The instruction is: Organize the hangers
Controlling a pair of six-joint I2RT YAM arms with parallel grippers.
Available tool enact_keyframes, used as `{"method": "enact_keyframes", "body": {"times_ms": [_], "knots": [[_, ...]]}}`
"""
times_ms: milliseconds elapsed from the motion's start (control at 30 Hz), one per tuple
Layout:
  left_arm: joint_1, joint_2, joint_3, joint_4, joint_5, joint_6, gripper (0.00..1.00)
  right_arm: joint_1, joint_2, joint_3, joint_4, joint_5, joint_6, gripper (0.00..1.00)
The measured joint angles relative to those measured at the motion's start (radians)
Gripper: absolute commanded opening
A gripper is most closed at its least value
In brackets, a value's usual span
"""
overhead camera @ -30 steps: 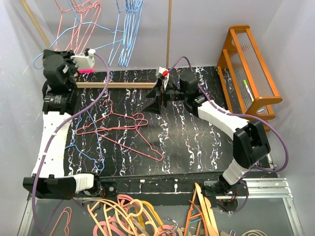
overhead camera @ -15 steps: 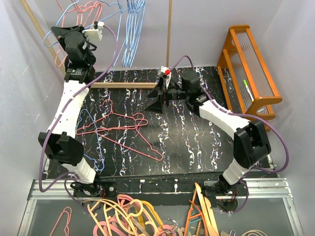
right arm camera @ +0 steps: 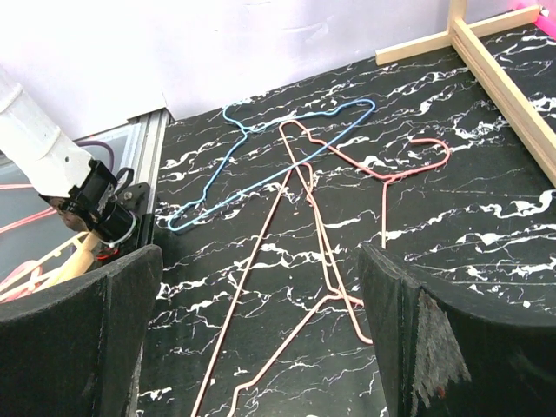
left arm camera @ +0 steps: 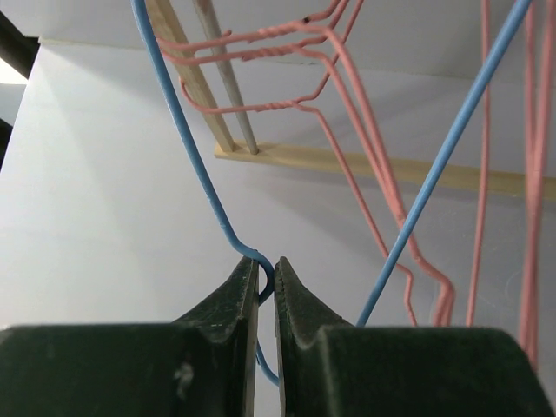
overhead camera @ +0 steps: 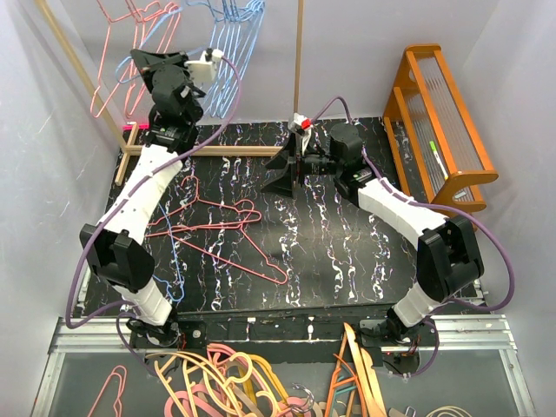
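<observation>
My left gripper [overhead camera: 149,61] is raised to the wooden rack at the back left. In the left wrist view it [left arm camera: 267,276] is shut on the wire of a light blue hanger [left arm camera: 186,143]. Pink hangers [overhead camera: 130,35] and blue hangers [overhead camera: 233,43] hang on the rack. Pink hangers [overhead camera: 217,217] and one blue hanger [overhead camera: 161,256] lie tangled on the black marbled table. My right gripper [overhead camera: 281,171] is open and empty above the table middle, facing them. In the right wrist view it [right arm camera: 261,347] looks at the blue hanger [right arm camera: 261,148] and the pink hangers [right arm camera: 326,217].
The rack's wooden base bar [overhead camera: 226,150] lies across the back of the table, and a post [overhead camera: 298,52] rises behind. An orange wooden stand [overhead camera: 443,122] is at the right. Thicker orange, pink and cream hangers [overhead camera: 234,382] lie below the near edge.
My left arm has swung up and to the right along the rack, carrying the blue hanger. My right gripper has shifted slightly to the right and stays open.
</observation>
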Motion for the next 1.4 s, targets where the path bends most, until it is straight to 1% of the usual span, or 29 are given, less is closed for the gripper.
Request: {"method": "enact_keyframes", "body": {"times_ms": [167, 267, 600, 933, 1067, 1167, 1333, 1400], "knots": [[-0.06, -0.022, -0.101, 0.021, -0.029, 0.01, 0.0, -0.013, -0.003, -0.019, 0.015, -0.004, 0.027, 0.99], [-0.076, -0.03, -0.139, 0.03, -0.04, 0.01, 0.0, -0.019, -0.003, -0.026, 0.02, -0.006, 0.036, 0.99], [-0.075, -0.043, -0.146, 0.037, -0.055, 0.01, 0.0, -0.024, -0.003, -0.028, 0.046, -0.013, 0.072, 1.0], [-0.065, 0.073, 0.044, 0.01, -0.049, 0.018, 0.0, -0.024, -0.003, -0.028, 0.049, -0.02, 0.091, 1.0], [-0.05, 0.106, 0.082, -0.006, -0.045, 0.016, 0.0, -0.024, -0.003, -0.03, 0.054, -0.022, 0.098, 1.0], [-0.046, 0.098, 0.053, -0.023, -0.041, 0.011, 0.0, -0.024, -0.004, -0.039, 0.055, -0.024, 0.105, 1.0], [-0.044, 0.045, -0.074, -0.059, -0.037, -0.008, 0.0, -0.024, -0.005, -0.04, 0.061, -0.024, 0.11, 1.0], [-0.044, 0.029, -0.102, -0.073, -0.034, -0.019, 0.0, -0.024, -0.005, -0.04, 0.063, -0.024, 0.112, 1.0]]}}
